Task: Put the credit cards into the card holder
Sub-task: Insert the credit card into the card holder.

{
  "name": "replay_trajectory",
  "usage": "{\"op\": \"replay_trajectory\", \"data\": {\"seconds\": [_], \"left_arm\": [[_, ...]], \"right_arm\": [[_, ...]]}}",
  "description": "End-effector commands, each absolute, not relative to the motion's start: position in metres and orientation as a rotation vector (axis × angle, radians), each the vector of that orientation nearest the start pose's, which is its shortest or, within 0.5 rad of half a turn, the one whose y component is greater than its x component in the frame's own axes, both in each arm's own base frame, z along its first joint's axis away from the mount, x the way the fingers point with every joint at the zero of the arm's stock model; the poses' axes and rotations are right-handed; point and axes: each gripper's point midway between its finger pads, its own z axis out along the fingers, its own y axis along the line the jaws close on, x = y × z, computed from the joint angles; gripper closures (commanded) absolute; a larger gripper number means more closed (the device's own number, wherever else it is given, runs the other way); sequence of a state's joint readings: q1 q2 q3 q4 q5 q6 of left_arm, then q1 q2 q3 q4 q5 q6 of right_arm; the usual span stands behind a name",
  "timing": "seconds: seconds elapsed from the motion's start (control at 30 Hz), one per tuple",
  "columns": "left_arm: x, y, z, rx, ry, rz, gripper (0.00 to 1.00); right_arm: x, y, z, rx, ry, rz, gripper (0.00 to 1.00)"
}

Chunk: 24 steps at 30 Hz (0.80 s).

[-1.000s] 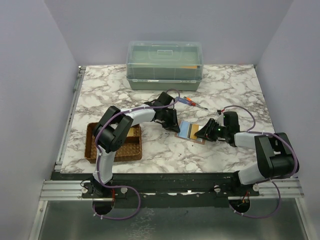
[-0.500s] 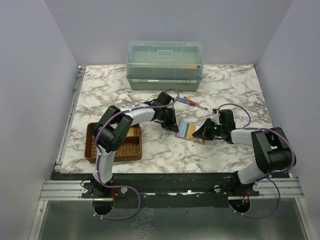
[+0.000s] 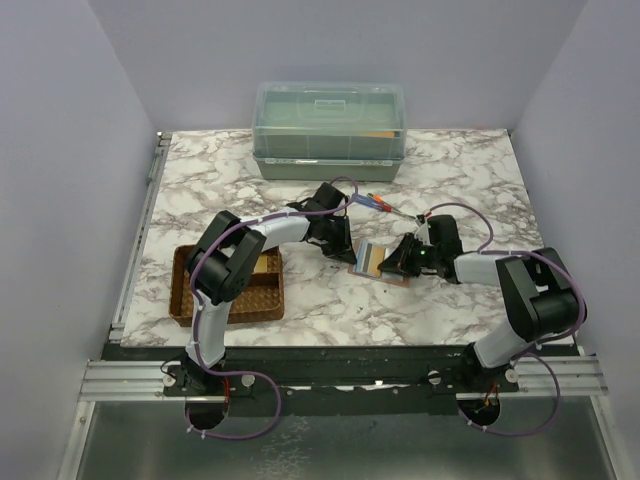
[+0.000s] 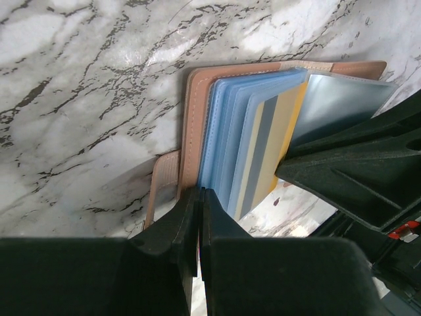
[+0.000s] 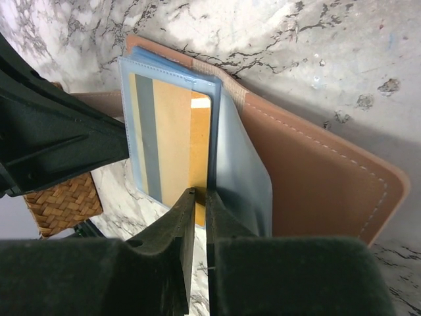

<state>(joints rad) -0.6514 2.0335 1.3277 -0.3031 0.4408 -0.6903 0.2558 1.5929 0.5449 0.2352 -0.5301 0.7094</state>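
The pinkish-tan card holder lies open on the marble between my two grippers. Its clear blue sleeves fan up from the cover. A tan-gold credit card with a grey stripe sits in one sleeve, its near edge sticking out. My right gripper is shut on that card's edge, with a clear sleeve page standing just right of the fingers. My left gripper is shut on the holder's opposite edge, where the cover meets the sleeves. No other cards show.
A brown woven tray with a tan item in it sits at the left front. A lidded green-clear box stands at the back. Red-and-blue screwdrivers lie just behind the holder.
My right gripper has slid left onto the holder and its jaws have narrowed. The left jaws have closed too. The holder shows narrower between the grippers.
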Motion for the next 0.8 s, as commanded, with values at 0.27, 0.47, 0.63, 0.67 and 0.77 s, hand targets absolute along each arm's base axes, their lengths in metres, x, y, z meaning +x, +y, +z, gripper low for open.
{"op": "replay_trajectory", "data": {"seconds": [0.27, 0.47, 0.63, 0.67, 0.77], "left_arm": [[0.308, -0.353, 0.044, 0.156, 2.774, -0.979, 0.90], [0.314, -0.349, 0.055, 0.153, 2.738, -0.977, 0.88], [0.308, -0.354, 0.050, 0.164, 2.762, -1.015, 0.87], [0.307, -0.355, 0.048, 0.165, 2.769, -1.013, 0.87], [0.301, -0.359, 0.041, 0.172, 2.792, -1.019, 0.88]], "right_arm": [[0.281, 0.174, 0.025, 0.297, 2.531, 0.882, 0.71], [0.278, 0.173, 0.025, 0.291, 2.532, 0.882, 0.73], [0.280, 0.183, 0.025, 0.274, 2.517, 0.966, 0.79], [0.281, 0.186, 0.025, 0.267, 2.514, 0.984, 0.82], [0.284, 0.194, 0.029, 0.252, 2.496, 1.027, 0.87]]}}
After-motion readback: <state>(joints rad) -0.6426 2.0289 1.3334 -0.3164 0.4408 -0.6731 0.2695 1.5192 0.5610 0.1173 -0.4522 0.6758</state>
